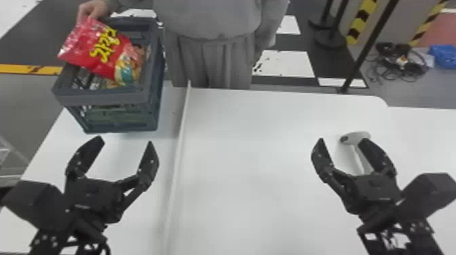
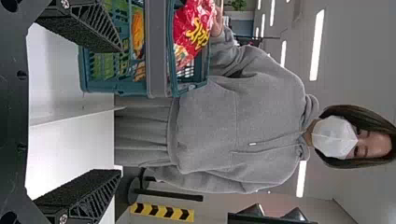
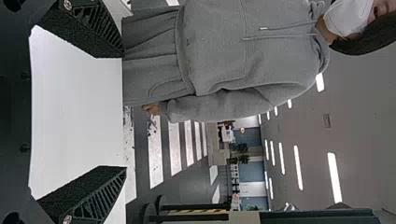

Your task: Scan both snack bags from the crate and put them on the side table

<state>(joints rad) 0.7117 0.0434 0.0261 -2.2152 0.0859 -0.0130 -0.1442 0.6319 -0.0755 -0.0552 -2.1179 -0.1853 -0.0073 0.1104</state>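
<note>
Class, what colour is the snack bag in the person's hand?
The snack bag is mostly red with yellow lettering, seen best in the head view.

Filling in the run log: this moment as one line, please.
left gripper: open, empty | right gripper: open, empty | person's hand: gripping red snack bag at crate's top | scanner: lying on table

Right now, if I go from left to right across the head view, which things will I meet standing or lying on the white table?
Grey crate → thin white strip → handheld scanner.
</note>
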